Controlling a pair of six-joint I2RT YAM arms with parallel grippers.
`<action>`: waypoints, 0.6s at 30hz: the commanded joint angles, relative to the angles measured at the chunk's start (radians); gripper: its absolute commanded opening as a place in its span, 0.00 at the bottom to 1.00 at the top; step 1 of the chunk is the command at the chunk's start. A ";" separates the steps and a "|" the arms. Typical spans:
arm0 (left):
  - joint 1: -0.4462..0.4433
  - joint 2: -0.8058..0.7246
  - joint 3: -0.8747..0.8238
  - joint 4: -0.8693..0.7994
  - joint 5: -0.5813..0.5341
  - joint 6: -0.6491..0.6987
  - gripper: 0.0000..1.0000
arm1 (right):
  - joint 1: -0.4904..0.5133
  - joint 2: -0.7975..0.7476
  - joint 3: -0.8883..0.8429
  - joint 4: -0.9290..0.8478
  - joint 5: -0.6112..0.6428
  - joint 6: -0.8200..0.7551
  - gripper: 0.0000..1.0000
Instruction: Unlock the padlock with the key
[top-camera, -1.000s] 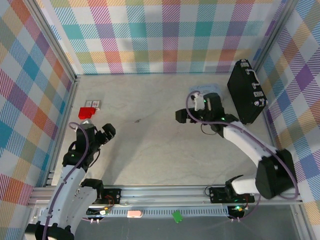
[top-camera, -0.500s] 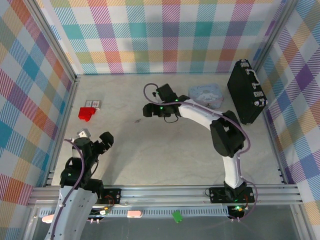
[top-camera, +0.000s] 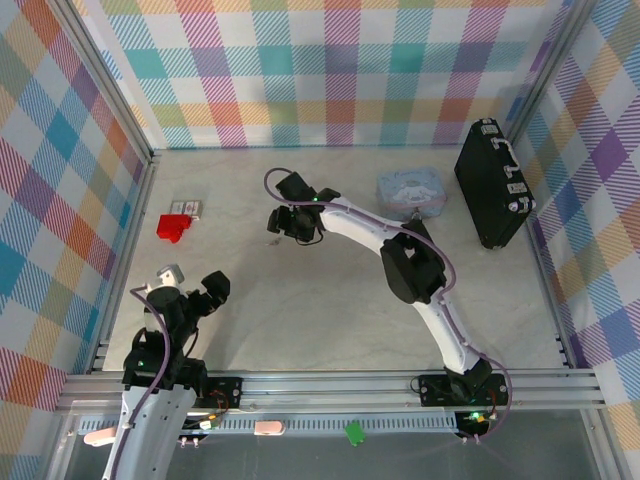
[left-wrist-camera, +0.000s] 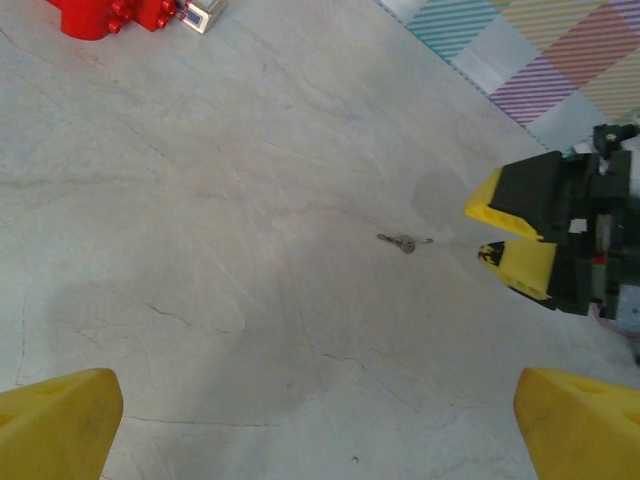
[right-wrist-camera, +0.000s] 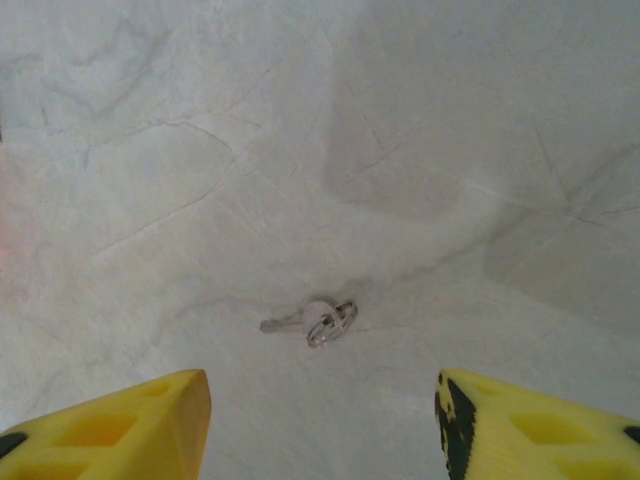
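There are one small silvery metal key, one tiny dark-and-silvery padlock, one red plastic block, one light blue printed tin, one black rectangular case, and two yellow-fingered grippers, the left gripper and the right gripper.

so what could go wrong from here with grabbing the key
1. The key is thin and lies flat on the table. The right hand, jaws apart around it, may scrape the surface or push the key away rather than lift it.
2. The padlock sits far off by the red block, so a weak pinch might drop the key on the way.
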 joint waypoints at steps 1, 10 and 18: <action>-0.007 -0.018 -0.015 0.020 0.025 0.021 1.00 | 0.010 0.046 0.074 -0.070 0.026 0.083 0.59; -0.007 -0.042 -0.023 0.023 0.031 0.023 1.00 | 0.034 0.144 0.195 -0.147 0.073 0.131 0.49; -0.007 -0.048 -0.029 0.031 0.044 0.025 1.00 | 0.041 0.188 0.236 -0.153 0.050 0.138 0.42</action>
